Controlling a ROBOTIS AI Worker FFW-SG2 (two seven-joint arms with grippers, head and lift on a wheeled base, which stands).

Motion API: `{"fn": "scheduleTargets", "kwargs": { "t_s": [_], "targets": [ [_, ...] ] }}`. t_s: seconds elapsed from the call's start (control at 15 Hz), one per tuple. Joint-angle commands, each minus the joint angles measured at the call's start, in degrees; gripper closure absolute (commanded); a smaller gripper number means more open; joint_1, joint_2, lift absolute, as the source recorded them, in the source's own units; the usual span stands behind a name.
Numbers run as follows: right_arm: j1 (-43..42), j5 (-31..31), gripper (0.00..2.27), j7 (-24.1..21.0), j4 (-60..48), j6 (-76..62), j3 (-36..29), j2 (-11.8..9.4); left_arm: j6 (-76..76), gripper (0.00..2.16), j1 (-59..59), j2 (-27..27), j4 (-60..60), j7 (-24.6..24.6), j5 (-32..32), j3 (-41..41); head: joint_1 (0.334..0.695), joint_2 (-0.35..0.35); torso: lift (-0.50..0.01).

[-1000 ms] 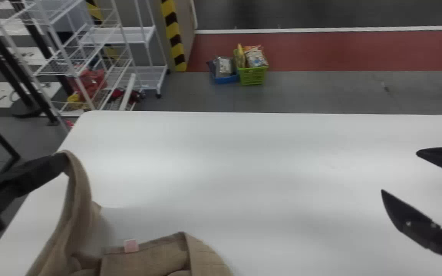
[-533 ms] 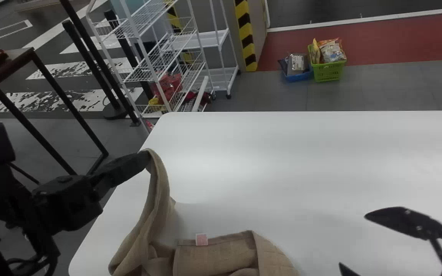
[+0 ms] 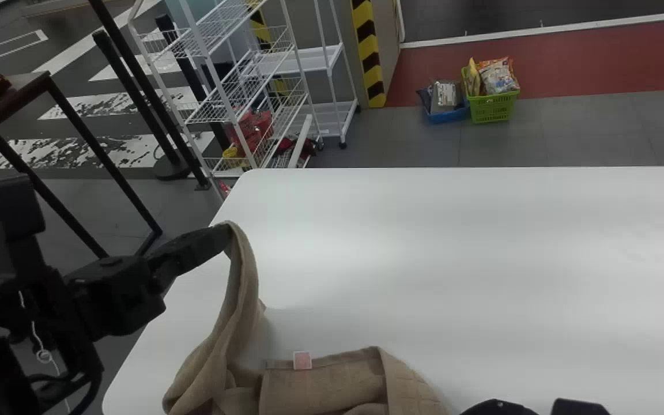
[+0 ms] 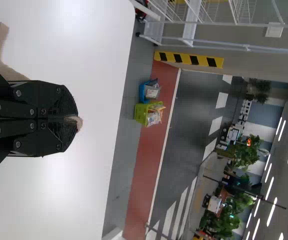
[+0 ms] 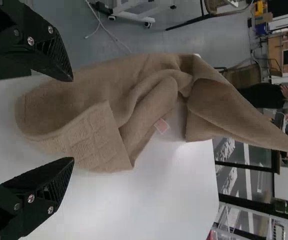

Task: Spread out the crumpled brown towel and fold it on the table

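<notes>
Brown towel point(image 3: 320, 386) rumpled on counter point(image 3: 453, 259), long axis roughly L to R — raised corner clamped in L claw point(image 4: 72, 121). R claw point(image 5: 73, 119) open, nearer the loose end, which lies left of it, prob. close.

1 twl point(image 3: 323, 386), 1 tag point(image 3: 302, 360), 2 grprs point(image 3: 225, 231)
</notes>
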Motion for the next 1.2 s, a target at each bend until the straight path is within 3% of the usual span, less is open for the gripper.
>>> {"fn": "scheduleTargets", "kwargs": {
  "t_s": [0.0, 0.13, 0.27, 0.4, 0.73, 1.13],
  "targets": [
    [-2.6, 2.5, 0.47, -1.7, 2.2, 3.1, 2.7, 0.2, 0.6, 1.56, -0.1, 0.0, 0.0, -0.1, -0.6, -0.5, 0.695, 0.35, -0.127],
    [-4.9, 2.6, 0.87, -2.9, 3.9, 5.9, 4.2, 0.3, 0.6, 1.56, -0.1, 0.0, 0.0, -0.3, -0.6, -0.5, 0.695, 0.35, -0.127],
    [-6.3, 3.2, 1.55, -4.2, 4.8, 7.5, 5.0, 0.6, 0.6, 1.56, 0.2, 0.0, -0.2, -0.4, -0.6, -0.6, 0.695, 0.35, -0.127],
    [-6.5, 3.1, 1.94, -4.7, 4.4, 7.6, 4.5, 0.6, 0.6, 1.56, 0.3, 0.0, -0.3, -0.4, -0.6, -0.5, 0.695, 0.35, -0.127],
    [-2.6, -2.6, 1.99, -4.9, -1.8, 5.5, -3.5, 0.4, 0.6, 1.56, 0.3, 0.0, -0.3, -0.5, -0.6, -0.5, 0.695, 0.35, -0.127],
    [5.6, -23.0, 1.99, -4.7, -11.2, 2.0, -25.3, 1.7, 0.6, 1.56, 0.7, -0.4, -0.5, -1.8, 0.1, 2.3, 0.695, 0.35, -0.127]
  ]
}}
